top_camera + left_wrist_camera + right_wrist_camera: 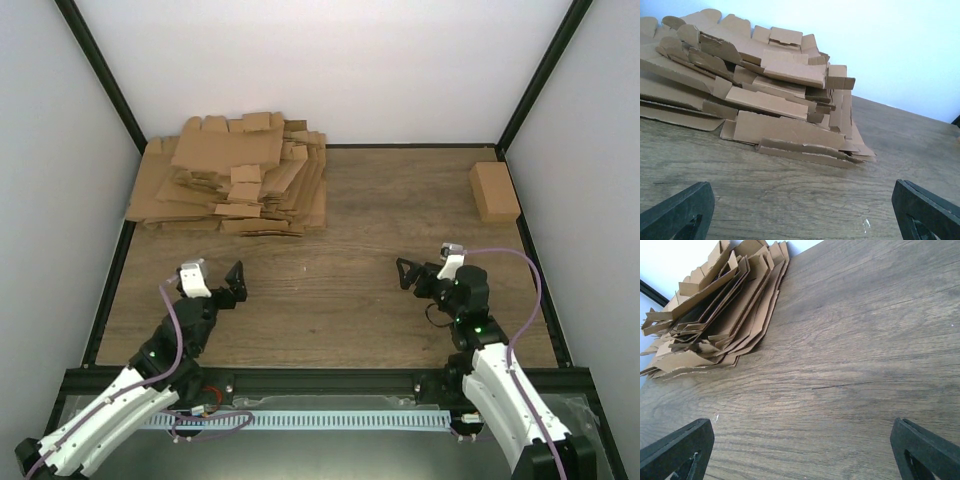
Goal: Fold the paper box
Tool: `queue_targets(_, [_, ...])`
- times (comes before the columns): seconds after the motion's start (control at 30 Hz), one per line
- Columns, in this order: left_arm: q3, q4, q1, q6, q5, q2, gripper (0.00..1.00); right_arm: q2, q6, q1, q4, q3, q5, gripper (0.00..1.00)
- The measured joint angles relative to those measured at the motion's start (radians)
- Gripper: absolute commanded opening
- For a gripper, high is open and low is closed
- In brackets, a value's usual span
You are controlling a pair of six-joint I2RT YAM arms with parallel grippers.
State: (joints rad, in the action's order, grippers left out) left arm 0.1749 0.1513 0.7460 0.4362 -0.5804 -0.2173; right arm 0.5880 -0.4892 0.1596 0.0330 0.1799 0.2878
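So right now both my grippers are wide open with nothing in them: the left gripper (232, 285) is parked lower left of the overhead frame, and the right gripper (410, 275) is lower right, its fingers aimed toward the middle of the table (350, 300). The only single piece lying off on its own is the paper box (495, 190), and honestly it looks already closed up into a little block, though I can't tell from up here if every flap is tucked. It sits in the upper right of the overhead frame by the far right corner, up and to the right of my right gripper and well apart from it, and even further from the left. Neither wrist camera catches it; both just show the pile of flat cardboard blanks (230, 180), which is upper left, plus bare wood. My take: if it needs any finishing, go in with the right arm since it's nearer. I'd turn the wrist toward the box first and come down over it with the jaws spread. I'd pin it gently so it doesn't skate into the wall, and leave the pile alone.
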Motion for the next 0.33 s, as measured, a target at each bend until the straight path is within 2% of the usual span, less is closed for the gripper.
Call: queue_targets(0.33, [-0.003,-0.009,0.0,-0.003,0.009,-0.106,1.0,-0.004,0.0,0.0,0.001,0.0,0.004,1.0])
